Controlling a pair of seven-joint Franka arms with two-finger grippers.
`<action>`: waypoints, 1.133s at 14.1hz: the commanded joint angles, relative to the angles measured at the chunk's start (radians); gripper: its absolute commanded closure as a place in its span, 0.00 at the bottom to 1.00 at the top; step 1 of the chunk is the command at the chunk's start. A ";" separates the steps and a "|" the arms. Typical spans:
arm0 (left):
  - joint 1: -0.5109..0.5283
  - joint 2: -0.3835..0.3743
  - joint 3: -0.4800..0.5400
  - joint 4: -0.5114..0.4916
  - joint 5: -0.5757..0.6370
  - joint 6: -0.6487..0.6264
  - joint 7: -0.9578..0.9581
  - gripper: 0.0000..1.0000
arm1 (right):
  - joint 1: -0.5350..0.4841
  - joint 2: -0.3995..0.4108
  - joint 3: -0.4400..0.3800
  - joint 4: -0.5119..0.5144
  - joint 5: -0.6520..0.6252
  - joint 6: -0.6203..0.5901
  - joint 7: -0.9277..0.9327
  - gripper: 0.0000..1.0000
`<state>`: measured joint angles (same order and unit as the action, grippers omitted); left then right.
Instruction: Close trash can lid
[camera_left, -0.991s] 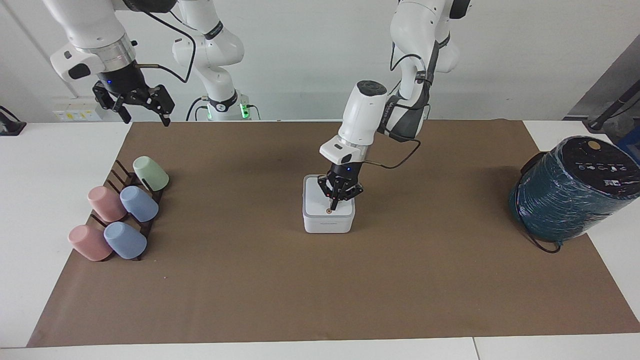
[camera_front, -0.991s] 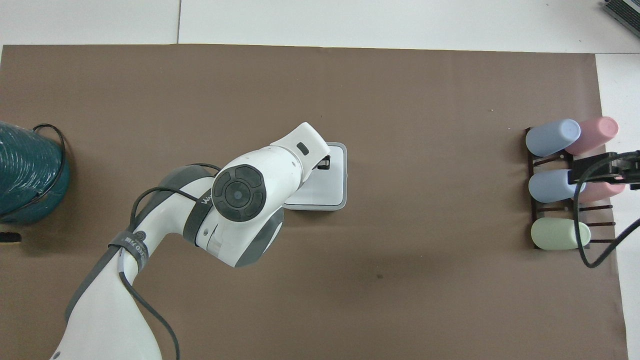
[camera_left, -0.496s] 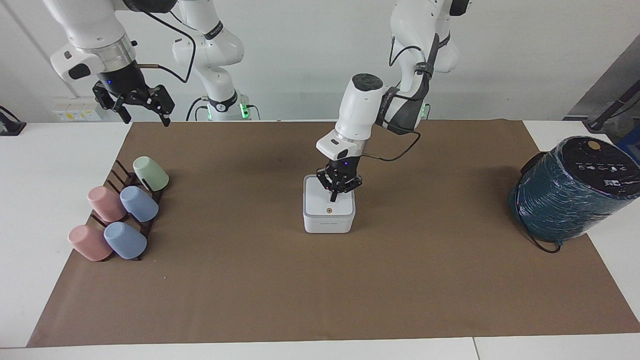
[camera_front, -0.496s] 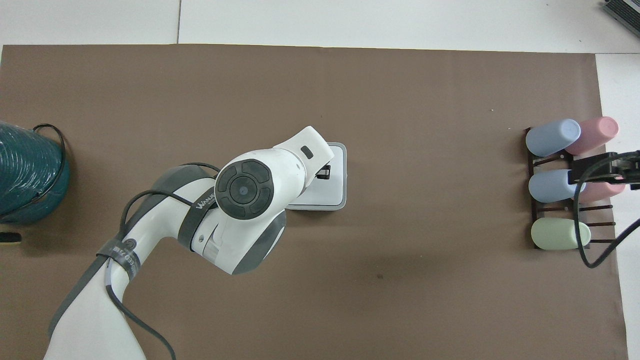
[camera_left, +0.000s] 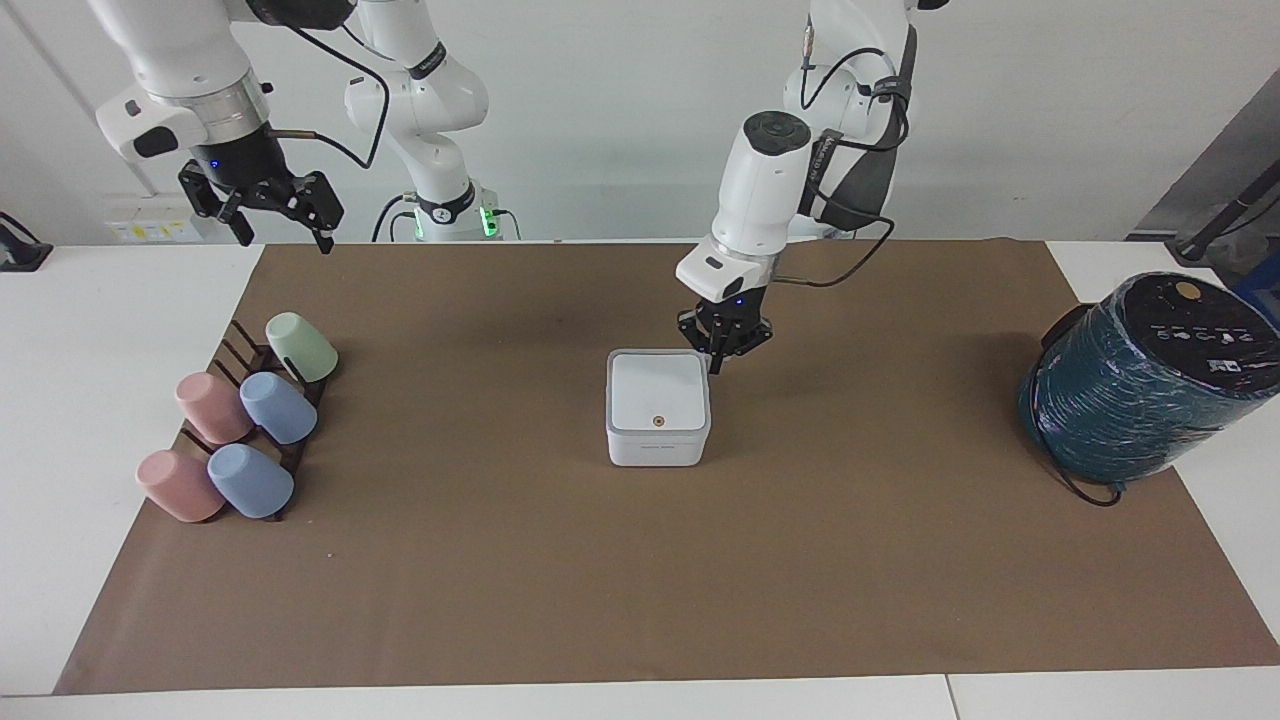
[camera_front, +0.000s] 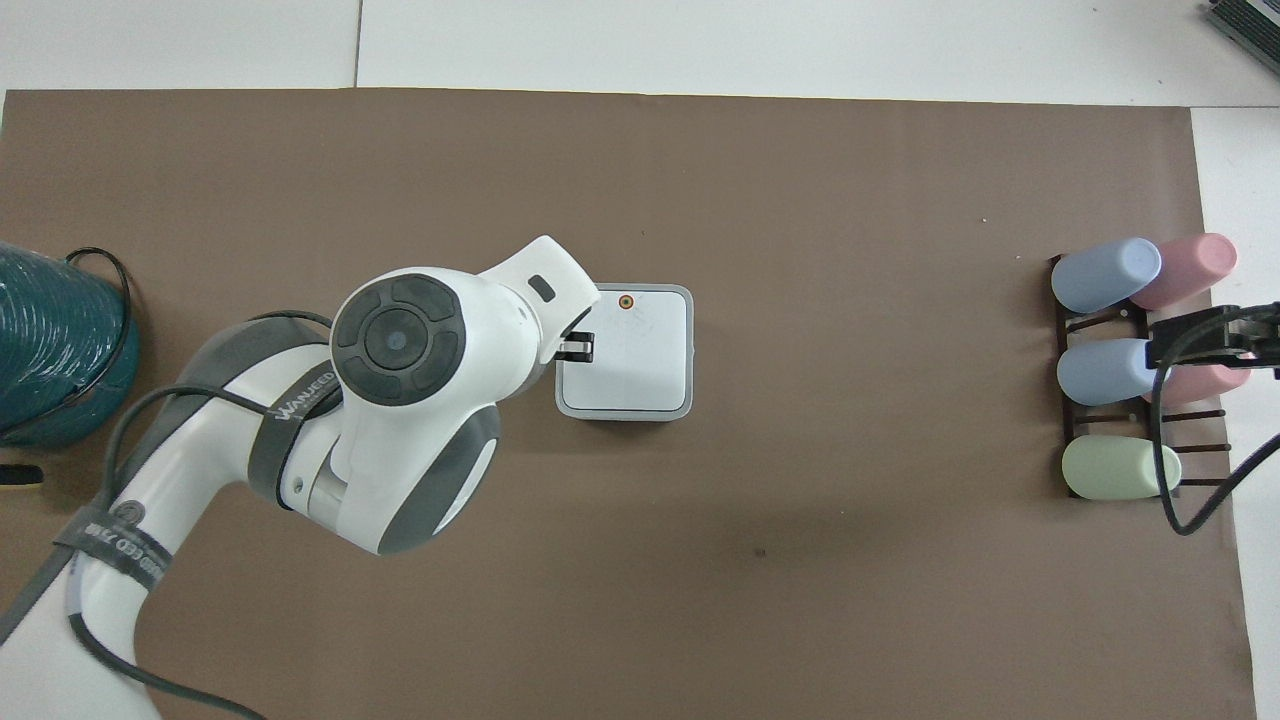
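Observation:
The small white trash can stands in the middle of the brown mat. Its lid lies flat on top with the orange dot facing up; the lid also shows in the overhead view. My left gripper is shut and empty. It hangs just above the can's corner toward the left arm's end, touching nothing; in the overhead view only its tip shows at the can's edge. My right gripper is open and waits high in the air over the cup rack's end of the table.
A dark rack with several pastel cups lies at the right arm's end of the mat; it also shows in the overhead view. A large teal-wrapped cylinder with a black top stands at the left arm's end.
My left gripper has lifted off the lid and drawn back toward the left arm's end, so it now clears the can. The lid has stayed flat. The right arm has not moved.

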<state>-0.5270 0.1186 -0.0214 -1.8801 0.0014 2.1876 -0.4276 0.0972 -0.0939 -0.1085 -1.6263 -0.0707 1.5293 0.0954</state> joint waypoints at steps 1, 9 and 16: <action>0.083 -0.079 -0.005 -0.051 0.019 -0.054 0.056 0.49 | -0.011 -0.027 0.004 -0.030 -0.006 0.015 -0.019 0.00; 0.358 -0.224 -0.005 -0.048 0.017 -0.227 0.423 0.00 | -0.014 -0.024 0.000 -0.024 0.075 0.022 -0.011 0.00; 0.485 -0.168 -0.005 0.223 0.008 -0.477 0.451 0.00 | -0.014 -0.026 -0.003 -0.026 0.080 0.015 -0.014 0.00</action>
<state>-0.0814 -0.1007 -0.0149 -1.7732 0.0042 1.7954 0.0111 0.0948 -0.0960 -0.1128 -1.6263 -0.0117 1.5303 0.0954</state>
